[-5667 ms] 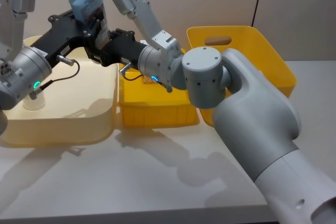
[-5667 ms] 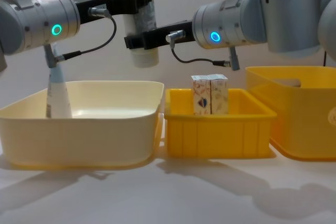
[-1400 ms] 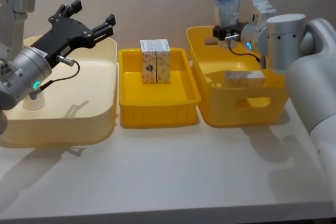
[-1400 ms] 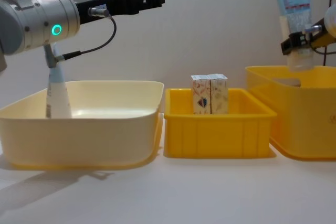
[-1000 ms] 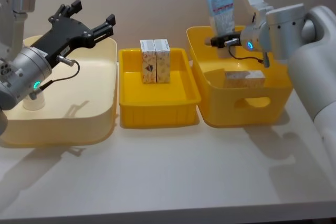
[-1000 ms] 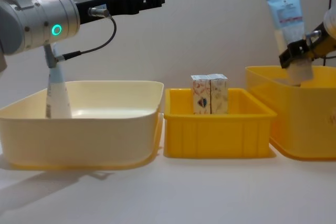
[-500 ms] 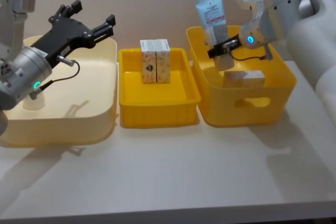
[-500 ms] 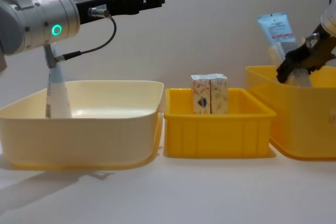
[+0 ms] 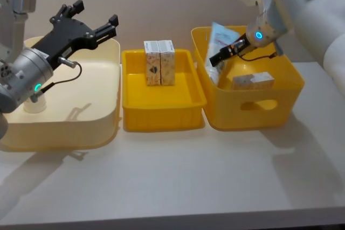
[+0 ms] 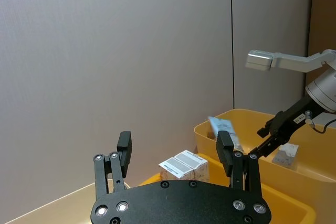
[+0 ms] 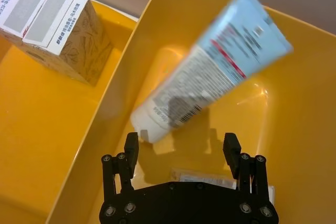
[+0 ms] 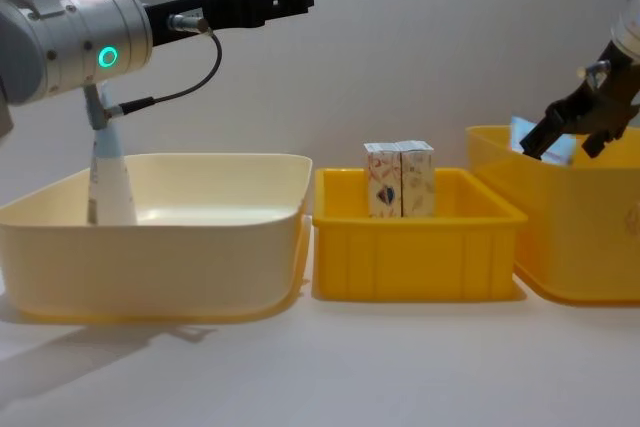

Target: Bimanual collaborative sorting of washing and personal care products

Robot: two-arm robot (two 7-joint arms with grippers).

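- The right gripper (image 9: 222, 56) hangs over the deep yellow bin (image 9: 280, 98) on the robot's right, its fingers (image 11: 130, 148) spread apart and pinching nothing.
- A pale blue-white squeeze tube (image 9: 216, 47) lies tilted inside that bin against the wall nearest the middle tray, apart from the fingers; in the right wrist view the tube (image 11: 210, 80) has its white cap end low by the wall and its flat crimped end raised and blurred.
- In the chest view just the tube's crimped end (image 12: 540, 139) shows above the bin's rim.
- A small patterned carton (image 9: 252, 81) lies on its side on the floor of the same bin, near the tube.
- 2 small upright cartons (image 9: 159, 62) stand side by side, touching, toward the back of the shallow yellow tray (image 9: 161, 117) in the middle of the desk (image 9: 161, 181).
- The left gripper (image 9: 89, 22) is held high above the cream bin (image 9: 70, 130) on the robot's left, its fingers (image 10: 124, 147) wide apart and empty.
- A second squeeze tube (image 12: 108, 177) stands upright on its cap inside the cream bin, at its far left side, crimped end upward.
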